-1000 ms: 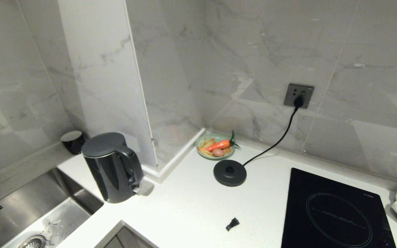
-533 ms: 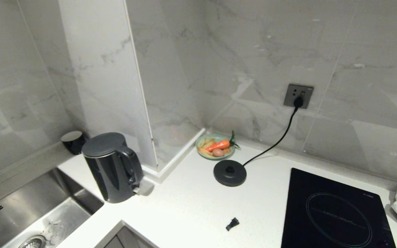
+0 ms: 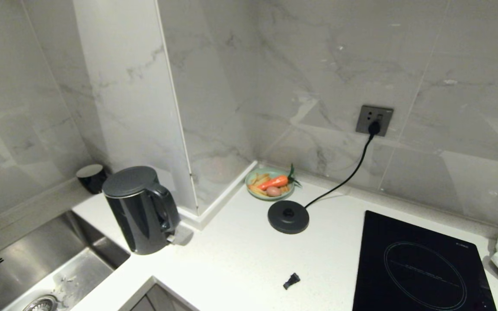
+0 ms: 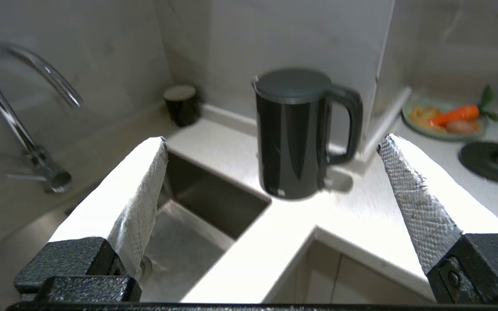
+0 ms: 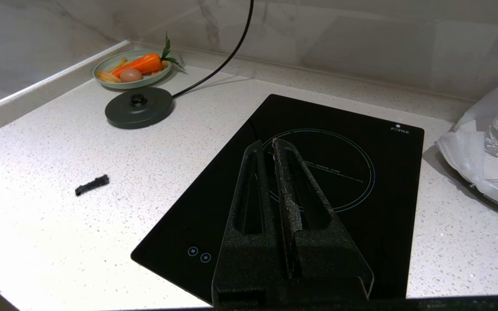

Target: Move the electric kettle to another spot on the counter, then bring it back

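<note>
Kettle: tall glossy black cyl. electric kettle [image 3: 138, 210] w/ flat round lid + big loop handle is standing upright on the white speckled stone counter [image 3: 231, 259], off its base. All places below are given rel. to this kettle.
Kettle handle: is facing the marble corner pillar [image 3: 132, 86], which is standing just behind it.
Sink: stainless steel sink [image 3: 37, 263] is lying right beside the kettle, on its side away from the handle; curved chrome tap [image 4: 11, 108] is rising beyond the basin.
Cup: small black cup [image 3: 91, 177] is sitting near, behind the kettle by the wall.
Base: flat round black base disc [image 3: 288, 217] w/ cord running to a grey wall socket [image 3: 374, 120] is sitting well apart on the handle side.
Dish: pale green dish [image 3: 270, 183] w/ a carrot + other veg is sitting just behind that base.
Hob: black glass induction hob [image 3: 417, 268] is lying farthest off, past the base.
Small part: little black bit [image 3: 291, 280] is lying loose on the counter betw. kettle and hob.
L grip: left gripper [image 4: 270, 147] is hanging clear of the kettle, pointing at it, white-padded fingers [image 4: 145, 181] spread wide, nothing betw. them.
R grip: right gripper [image 5: 270, 144] is parked over the hob, well away from the kettle, fingers pressed together, holding nothing.
</note>
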Robot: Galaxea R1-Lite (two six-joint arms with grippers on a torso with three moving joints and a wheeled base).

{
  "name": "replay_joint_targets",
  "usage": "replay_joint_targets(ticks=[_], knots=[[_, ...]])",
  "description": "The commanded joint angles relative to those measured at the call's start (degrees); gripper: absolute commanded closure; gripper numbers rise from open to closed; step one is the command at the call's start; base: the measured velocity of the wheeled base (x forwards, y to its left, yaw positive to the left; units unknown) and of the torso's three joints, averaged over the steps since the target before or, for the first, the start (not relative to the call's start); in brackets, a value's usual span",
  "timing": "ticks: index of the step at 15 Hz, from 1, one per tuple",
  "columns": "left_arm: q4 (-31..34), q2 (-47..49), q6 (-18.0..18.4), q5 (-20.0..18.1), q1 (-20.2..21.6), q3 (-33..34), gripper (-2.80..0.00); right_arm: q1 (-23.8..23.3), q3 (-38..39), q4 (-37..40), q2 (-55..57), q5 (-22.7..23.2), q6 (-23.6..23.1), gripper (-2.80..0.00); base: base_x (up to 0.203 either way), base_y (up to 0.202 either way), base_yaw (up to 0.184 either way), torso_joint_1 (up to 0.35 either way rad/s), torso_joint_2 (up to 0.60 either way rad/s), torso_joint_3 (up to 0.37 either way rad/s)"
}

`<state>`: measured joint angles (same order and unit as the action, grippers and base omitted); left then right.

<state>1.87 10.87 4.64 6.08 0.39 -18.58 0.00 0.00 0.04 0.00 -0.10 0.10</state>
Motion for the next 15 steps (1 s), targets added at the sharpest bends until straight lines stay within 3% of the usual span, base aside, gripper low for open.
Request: replay_joint_targets(ticks=[1,5,6,8,15], knots=[[1.9,-5.5,0.1,-0.8,-0.3,5.1,-2.80,0.0,0.0,0.0,0.0,0.0,0.0,0.00,0.000,0.000,0.000,0.000,0.00,0.000],[2.0,-10.8,0.0,-2.3,-0.3,15.3,-2.80,0.0,0.0,0.0,0.0,0.0,0.0,0.00,0.000,0.000,0.000,0.000,0.00,0.000],[1.8,-10.9,-1.9,-3.2,-0.3,15.4,-2.80,0.0,0.0,0.1,0.1,0.0,-0.1,0.00,0.000,0.000,0.000,0.000,0.00,0.000],[1.5,-10.8,-1.5,-6.1,-0.3,17.5,-2.80,0.0,0.0,0.0,0.0,0.0,-0.1,0.00,0.000,0.000,0.000,0.000,0.00,0.000],[0.8,-10.8,-0.9,-7.0,-0.2,17.4,-2.80,0.0,0.0,0.0,0.0,0.0,-0.2,0.00,0.000,0.000,0.000,0.000,0.00,0.000]])
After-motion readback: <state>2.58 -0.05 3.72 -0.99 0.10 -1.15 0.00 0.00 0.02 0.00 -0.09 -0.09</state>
